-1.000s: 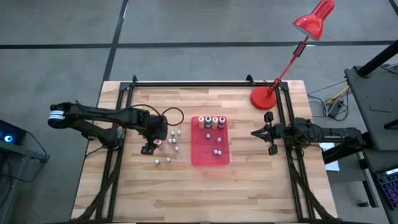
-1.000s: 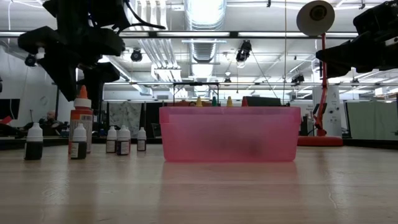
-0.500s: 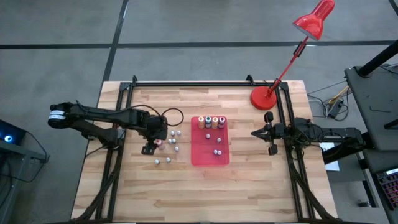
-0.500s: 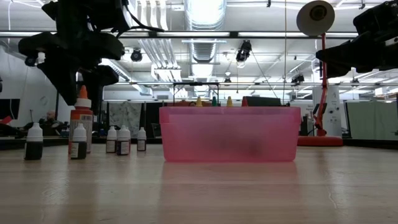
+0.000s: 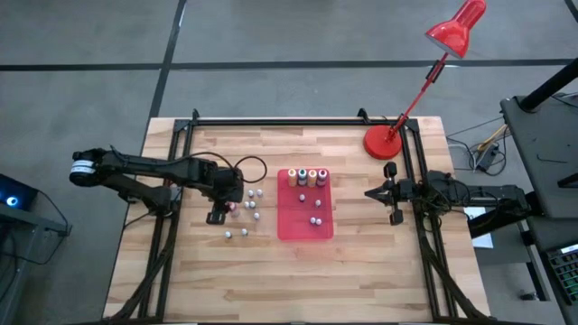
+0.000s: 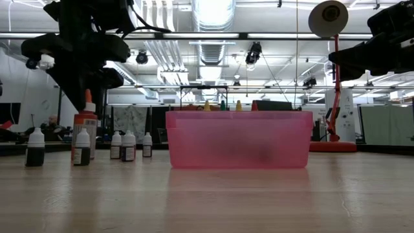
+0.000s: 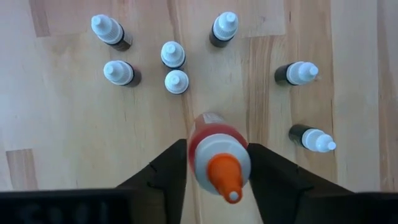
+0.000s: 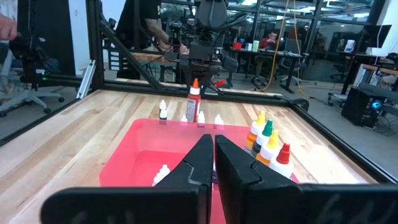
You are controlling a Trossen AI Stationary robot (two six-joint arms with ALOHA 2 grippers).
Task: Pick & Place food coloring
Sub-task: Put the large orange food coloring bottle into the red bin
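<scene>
We saw the flat red plastic tray (image 5: pixel 305 221) lying between the two pincers. The left gripper (image 7: pixel 216 163) straddled a tall red bottle with an orange nozzle (image 7: pixel 217 155), fingers (image 7: pixel 166 169) beside it, contact unclear. Small white-capped food coloring bottles (image 7: pixel 176 81) stood just beyond it, while the right gripper (image 8: pixel 212 163) waited with fingers together beside the tray.

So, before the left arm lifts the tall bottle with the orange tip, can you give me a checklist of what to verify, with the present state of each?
1. Tall orange-tipped bottle sits between the left gripper fingers: ok.
2. Fingers fully clamped on the bottle: cannot tell; they stand right beside it on both sides.
3. Bottle upright on the table: ok, seen in the low view.
4. Small white-capped bottles stand apart from the fingers: ok.
5. Red tray has free floor for one more bottle: ok.
6. Right gripper shut and waiting beside the tray, out of the path: ok.
</scene>
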